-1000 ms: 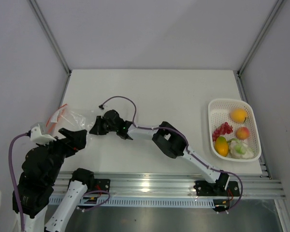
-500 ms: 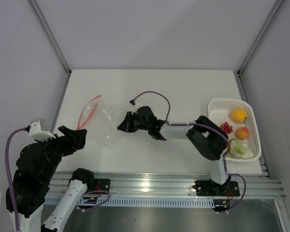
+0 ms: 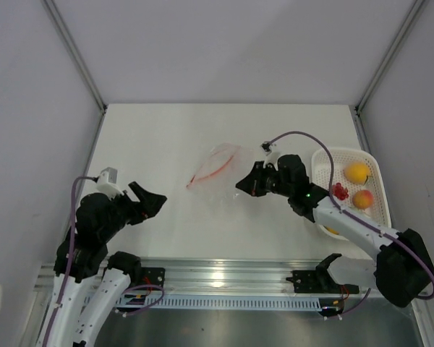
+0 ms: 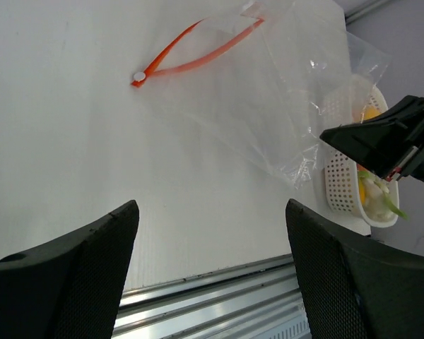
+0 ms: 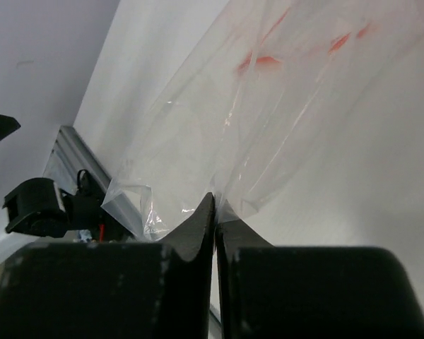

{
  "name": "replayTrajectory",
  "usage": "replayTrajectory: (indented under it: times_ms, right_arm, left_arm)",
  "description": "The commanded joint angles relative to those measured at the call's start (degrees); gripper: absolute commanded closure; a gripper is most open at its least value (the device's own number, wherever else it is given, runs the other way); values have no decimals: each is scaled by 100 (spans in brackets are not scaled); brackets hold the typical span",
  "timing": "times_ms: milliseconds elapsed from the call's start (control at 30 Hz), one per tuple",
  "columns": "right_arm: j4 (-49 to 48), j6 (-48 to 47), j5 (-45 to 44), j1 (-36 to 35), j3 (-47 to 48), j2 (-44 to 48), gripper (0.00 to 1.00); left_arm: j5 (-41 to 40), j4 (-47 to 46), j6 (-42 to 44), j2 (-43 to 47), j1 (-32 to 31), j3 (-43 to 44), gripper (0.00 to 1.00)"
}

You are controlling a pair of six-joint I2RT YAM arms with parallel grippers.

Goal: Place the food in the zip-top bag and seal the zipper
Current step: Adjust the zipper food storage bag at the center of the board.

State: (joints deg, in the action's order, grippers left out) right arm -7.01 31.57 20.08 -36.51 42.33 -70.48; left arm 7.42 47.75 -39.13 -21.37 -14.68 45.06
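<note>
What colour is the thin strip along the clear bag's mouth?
Red-orange strip, with a small white end; the left wrist view shows it best.

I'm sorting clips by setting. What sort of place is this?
Probably a robotics lab test cell, not a kitchen: a white table boxed in by plain grey panels, a metal rail at its near edge, and toy fruit in a white basket.

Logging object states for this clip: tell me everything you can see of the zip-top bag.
The zip-top bag is clear, floppy, crinkled plastic, with nothing visible inside. Its red-orange zipper, white-tipped, gapes in a loop: unsealed. It is lifted off the table, mouth toward the left arm's side. The right gripper is shut on the edge opposite the mouth; that end is held well up.
</note>
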Motion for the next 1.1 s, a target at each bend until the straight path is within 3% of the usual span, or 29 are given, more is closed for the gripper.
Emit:
replayTrajectory:
  times_ms: [0, 67, 200, 267, 333, 367, 467, 533, 667, 833, 1067]
  right_arm:
    - [1691, -433, -160, 214, -83, 376, 96]
    - [1895, -354, -223, 250, -207, 648, 79]
    - [1730, -231, 232, 110, -628, 1044, 75]
    - [1711, -21, 182, -283, -787, 1167, 74]
    - [1676, 173, 6, -610, -1014, 1317, 58]
    - [1650, 391, -12, -777, -1085, 1352, 41]
    - [1807, 595, -379, -1524, -1130, 1545, 31]
    - [2219, 753, -688, -1885, -1008, 1747, 29]
    - [3518, 781, -1783, -1895, -123, 2011, 27]
    - [3364, 359, -1841, -930, 679, 1616, 24]
    - [4319, 832, -3615, -480, 2989, -1208, 23]
  left_arm:
    - [708, -1082, -454, -245, -9, -400, 14]
    - [952, -1425, -542, -552, -9, -541, 15]
    - [1376, -1935, -657, -755, -9, -814, 17]
    - [1385, -2067, -666, -755, -9, -867, 18]
    - [1367, -2068, -604, -755, -9, -850, 18]
    - [1367, -2042, -578, -772, -9, -850, 17]
    - [1306, -1953, -402, -808, -9, -744, 17]
    - [1279, -1997, -384, -817, -9, -770, 17]
    - [1402, -2208, -463, -895, -9, -981, 17]
    - [1376, -2191, -385, -992, -9, -955, 17]
    - [1192, -2050, -402, -659, -18, -1147, 17]
